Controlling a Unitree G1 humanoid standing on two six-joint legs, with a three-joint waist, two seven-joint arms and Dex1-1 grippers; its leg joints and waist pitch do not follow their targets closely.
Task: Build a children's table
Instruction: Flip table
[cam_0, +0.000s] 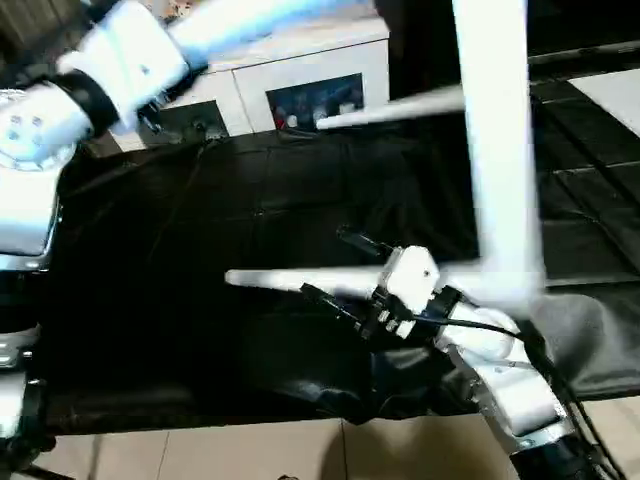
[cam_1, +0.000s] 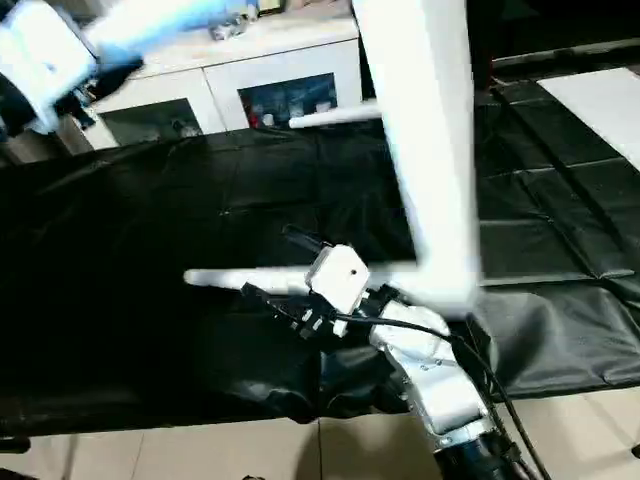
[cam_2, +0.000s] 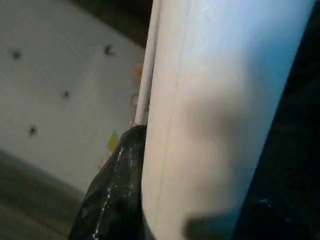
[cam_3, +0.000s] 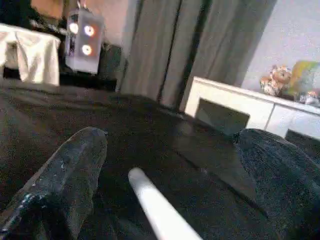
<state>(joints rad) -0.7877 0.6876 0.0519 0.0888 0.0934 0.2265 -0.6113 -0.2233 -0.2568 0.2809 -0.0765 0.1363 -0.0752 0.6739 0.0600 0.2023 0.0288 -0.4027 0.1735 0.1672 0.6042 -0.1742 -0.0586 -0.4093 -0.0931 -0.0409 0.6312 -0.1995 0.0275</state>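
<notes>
At the far left, my left gripper (cam_0: 185, 45) is clenched on a long white tapered plastic tube leg (cam_0: 270, 18), raised above the black-covered worktop (cam_0: 200, 250). In the left wrist view one black finger (cam_2: 112, 185) lies flat against the tube's smooth wall. That leg runs up and to the right toward a broad white plastic slab (cam_0: 495, 150) standing upright at centre right. I take the slab for the tabletop on edge, though blur hides its ribs. Behind it, far across the worktop, stands a white glass-door cabinet (cam_0: 300, 70).

Two more white legs stick out leftward from the slab: a far leg (cam_0: 390, 105) higher up and a near leg (cam_0: 290, 280) low over the worktop.

On the right, my right gripper (cam_3: 170, 165) is released, with its fingers spread wide. The near leg's thin tip (cam_3: 155, 205) passes between them and I see neither finger touching it.

I judge the whole table light and hollow, stiff enough to lift by a leg, but glossy and tapered, so a grip may slide toward the thin end. I would hold each leg on its thicker part near the socket, where it levers less on the joint.
</notes>
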